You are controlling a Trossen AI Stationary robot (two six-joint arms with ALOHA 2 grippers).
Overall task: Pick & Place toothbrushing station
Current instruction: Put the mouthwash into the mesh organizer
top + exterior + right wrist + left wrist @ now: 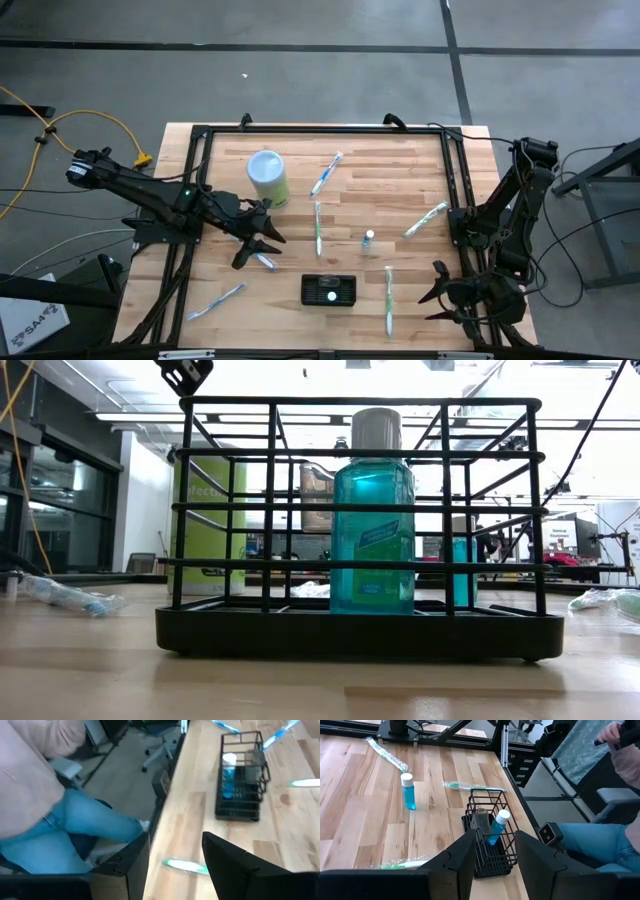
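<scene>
The left gripper [262, 238] hangs released and empty over the surface [420, 290], aimed toward the toothbrushing station [328, 290] at its 4 o'clock, holding still. The right gripper [440, 292], also released, is moving at the station's 3 o'clock.

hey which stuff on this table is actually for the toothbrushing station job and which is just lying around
For the job:
- toothbrushing station, a black wire caddy holding a blue bottle
- left gripper, open

Lying about:
- green canister
- loose small blue bottle
- wrapped toothbrushes
</scene>
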